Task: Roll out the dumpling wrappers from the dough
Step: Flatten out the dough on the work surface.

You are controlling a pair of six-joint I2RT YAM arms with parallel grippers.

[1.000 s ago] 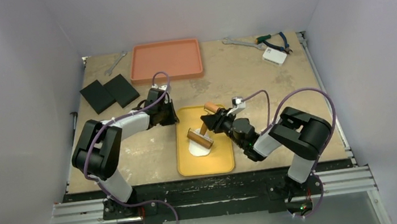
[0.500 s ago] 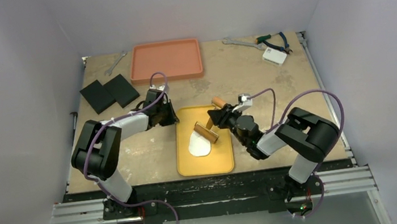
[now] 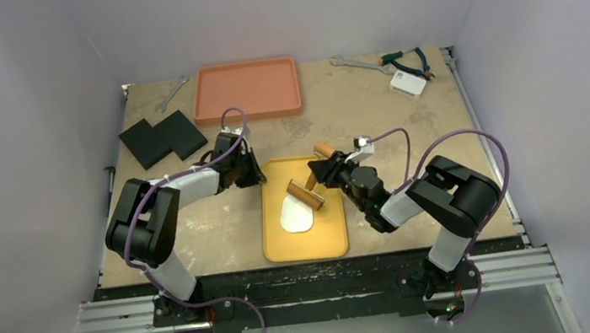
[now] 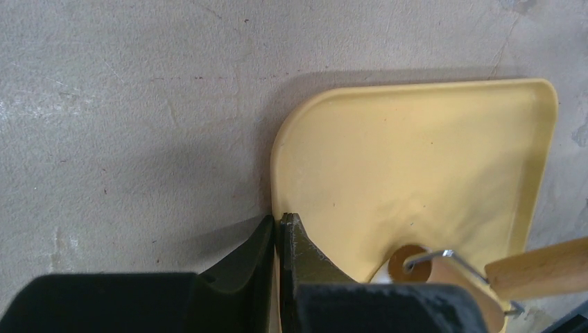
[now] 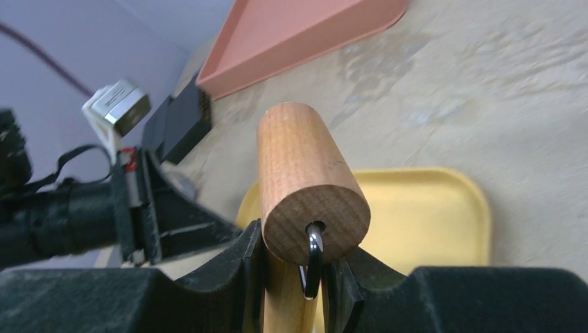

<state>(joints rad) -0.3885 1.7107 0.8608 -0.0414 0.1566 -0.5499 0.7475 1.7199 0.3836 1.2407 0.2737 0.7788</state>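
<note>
A flattened oval of white dough (image 3: 296, 216) lies on the yellow tray (image 3: 274, 245). No small round dumpling wrappers show. My right gripper (image 3: 319, 172) is shut on the handle of a wooden roller (image 3: 305, 195). The roller's lower drum rests at the dough's far edge. In the right wrist view my gripper (image 5: 298, 270) clamps the handle below the roller's upper drum (image 5: 305, 187). My left gripper (image 3: 257, 175) is shut on the tray's far-left rim. The left wrist view shows it (image 4: 277, 225) pinching the tray's rim (image 4: 272, 166), with the roller's end (image 4: 409, 260) beyond.
An orange tray (image 3: 246, 90) sits at the back centre. Two black blocks (image 3: 162, 138) lie at the back left, with a wrench (image 3: 171, 94) by them. Another wrench (image 3: 351, 62), pliers (image 3: 406, 59) and a white box (image 3: 407, 82) lie at the back right.
My right gripper has pushed the roller away from me, from the middle of the dough to its far edge. The left gripper has stayed on the tray rim.
</note>
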